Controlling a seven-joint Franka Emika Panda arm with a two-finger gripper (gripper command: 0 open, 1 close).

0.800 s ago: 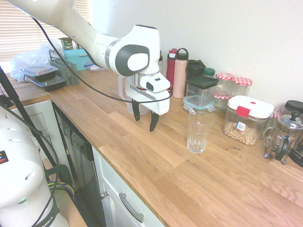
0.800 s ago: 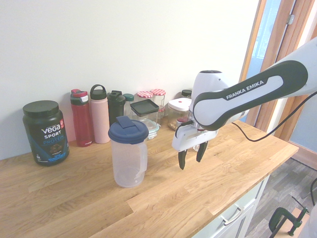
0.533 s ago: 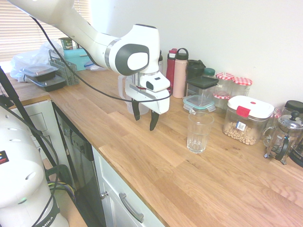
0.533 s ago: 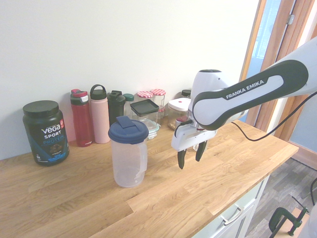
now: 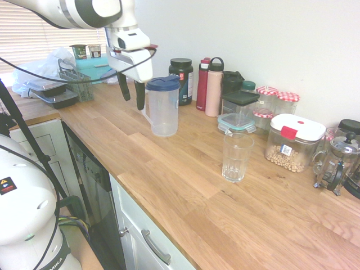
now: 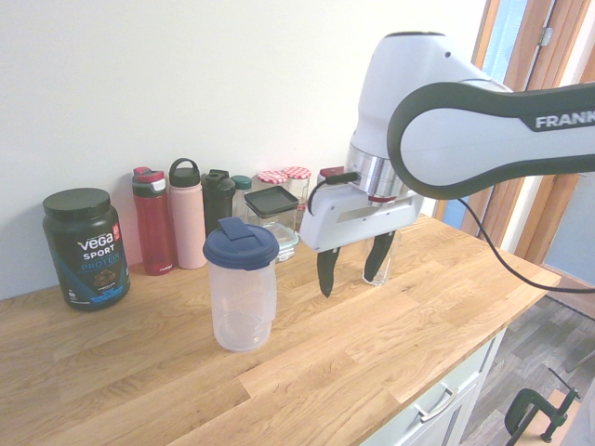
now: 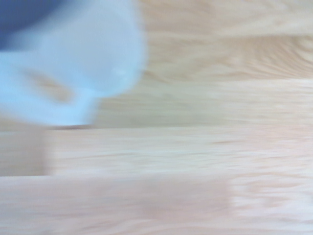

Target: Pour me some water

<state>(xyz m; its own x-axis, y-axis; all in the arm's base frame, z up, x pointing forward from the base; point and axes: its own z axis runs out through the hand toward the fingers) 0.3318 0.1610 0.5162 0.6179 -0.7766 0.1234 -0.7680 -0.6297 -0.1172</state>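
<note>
A clear plastic pitcher point(image 5: 163, 107) with a dark blue lid stands upright on the wooden counter point(image 5: 185, 185). I cannot tell whether it holds water. An empty ribbed glass point(image 5: 237, 157) stands to its right, nearer the counter's middle. My gripper point(image 5: 133, 94) hangs open and empty just left of the pitcher in the first exterior view, at about the height of its upper half, not touching it. In the second exterior view the gripper point(image 6: 348, 282) hangs right of the pitcher point(image 6: 242, 297). The wrist view shows the pitcher point(image 7: 68, 63) as a blur over wood.
Along the wall stand a black protein tub point(image 6: 85, 249), a red bottle point(image 6: 154, 223), a pink bottle point(image 6: 188, 216), red-lidded jars point(image 5: 269, 101), a nut container point(image 5: 292, 142) and a French press point(image 5: 337, 163). Trays and a dish rack point(image 5: 56, 90) sit at the far left.
The arm has swung away from the glass, risen, and stayed right of the pitcher in the second exterior view. The pitcher, earlier hidden behind the wrist in the first exterior view, now shows fully. The jaws stay open.
</note>
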